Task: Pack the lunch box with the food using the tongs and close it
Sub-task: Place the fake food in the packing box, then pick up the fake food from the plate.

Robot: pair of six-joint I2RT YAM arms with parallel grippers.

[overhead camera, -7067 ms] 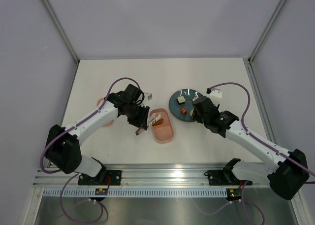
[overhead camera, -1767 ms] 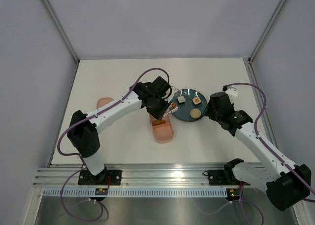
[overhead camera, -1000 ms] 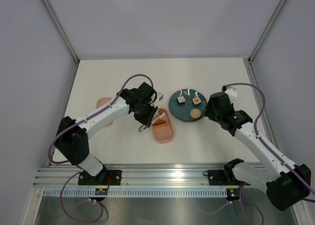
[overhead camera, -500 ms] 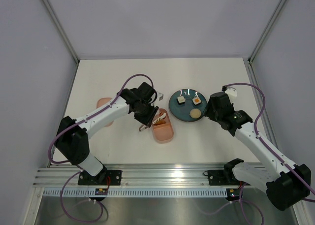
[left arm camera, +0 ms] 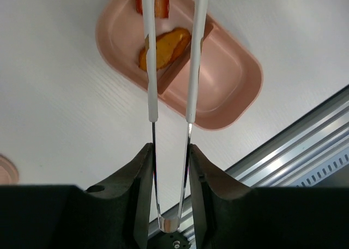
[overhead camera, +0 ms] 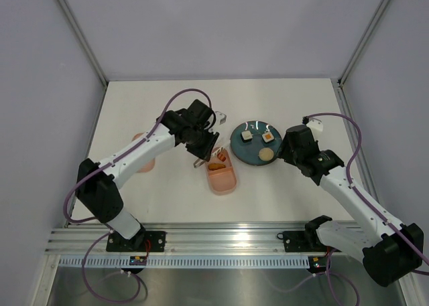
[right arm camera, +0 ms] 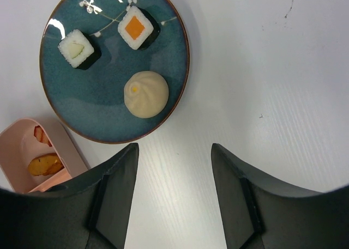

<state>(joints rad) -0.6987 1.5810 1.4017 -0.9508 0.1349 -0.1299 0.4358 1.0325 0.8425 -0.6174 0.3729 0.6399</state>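
Observation:
My left gripper (left arm camera: 170, 151) is shut on the thin metal tongs (left arm camera: 152, 96), gripping them near the hinge end. Their white tips reach over the far compartment of the pink lunch box (left arm camera: 223, 80). In that compartment lie an orange piece (left arm camera: 166, 44) and a red sausage bit (left arm camera: 161, 6); the near compartment holds nothing. The tips stand apart with nothing between them. The teal plate (right arm camera: 98, 113) carries two white rolls (right arm camera: 79, 49) (right arm camera: 138, 28) and a beige bun (right arm camera: 145, 93). My right gripper (right arm camera: 174, 151) hangs open just beside the plate's right rim.
The pink lid (overhead camera: 145, 163) lies on the table to the left, partly under my left arm. The lunch box (overhead camera: 221, 172) sits just left of the plate (overhead camera: 256, 143). A metal rail runs along the table's near edge.
My left gripper with the tongs has moved forward and slightly right, towards the plate, with the tips rising from the box. The right arm has moved slightly right.

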